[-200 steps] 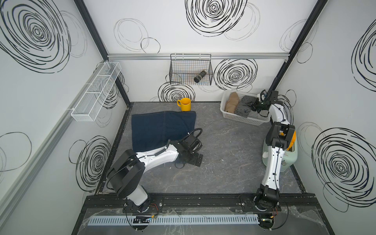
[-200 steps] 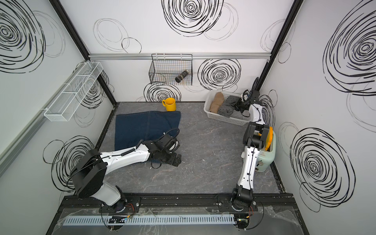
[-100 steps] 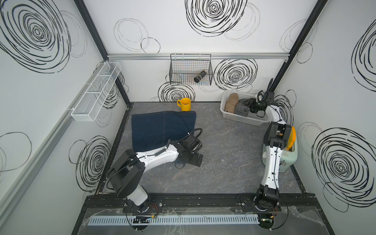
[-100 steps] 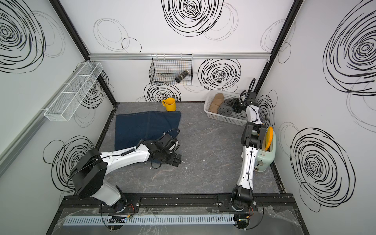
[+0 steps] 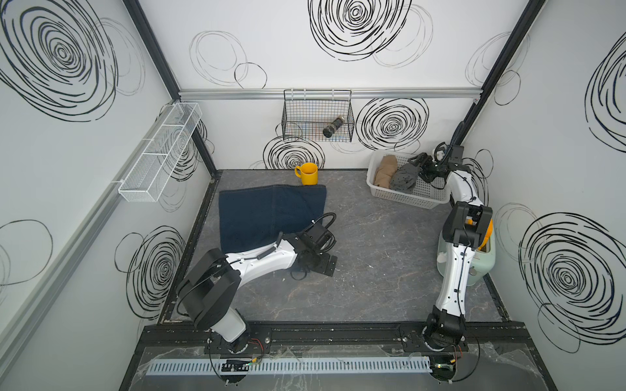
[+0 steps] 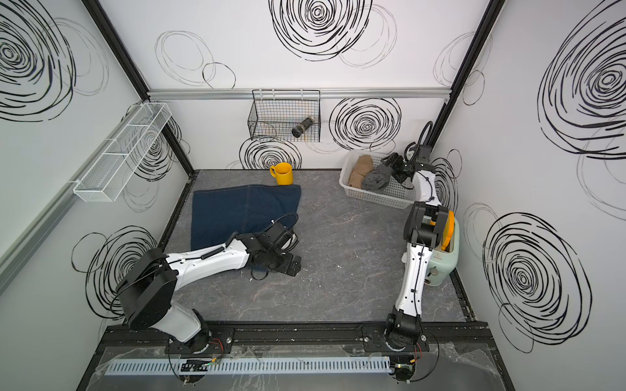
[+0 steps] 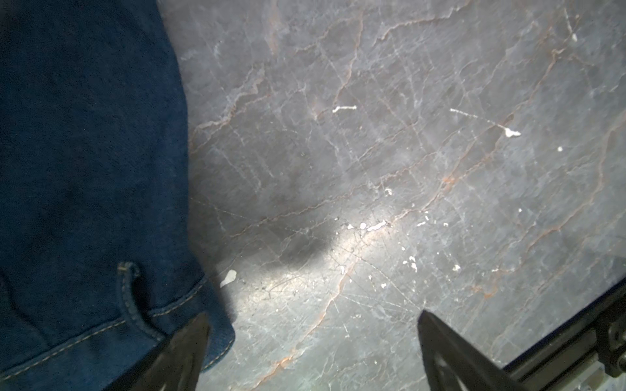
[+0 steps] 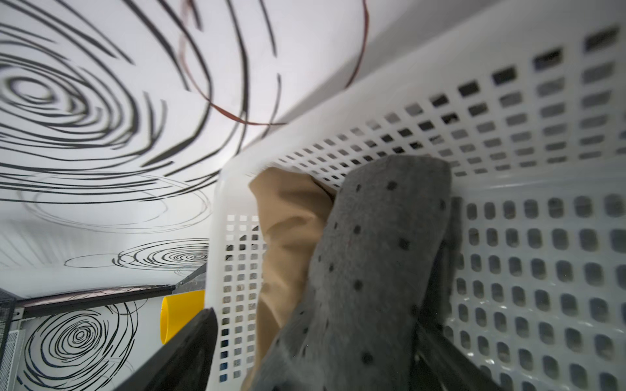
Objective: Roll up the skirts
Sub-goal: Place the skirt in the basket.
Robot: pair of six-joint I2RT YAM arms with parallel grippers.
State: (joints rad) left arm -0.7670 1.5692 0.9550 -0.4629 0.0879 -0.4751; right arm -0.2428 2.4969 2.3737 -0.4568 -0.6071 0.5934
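Bright, even light; clear wrist views

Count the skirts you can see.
3. The tan skirt and the grey dotted skirt sit rolled, side by side, in the white basket; the denim skirt lies flat on the table. Another could be hidden beneath those two.

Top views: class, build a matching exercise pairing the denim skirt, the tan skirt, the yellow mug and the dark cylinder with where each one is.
Things
1. denim skirt
2. tan skirt
3. yellow mug
4. dark cylinder

Places
A. lying in the black wire basket on the back wall
B. inside the white basket
C. spread flat on the table
D. standing upright on the table near the back wall

Pairs: 1-C, 2-B, 3-D, 4-A
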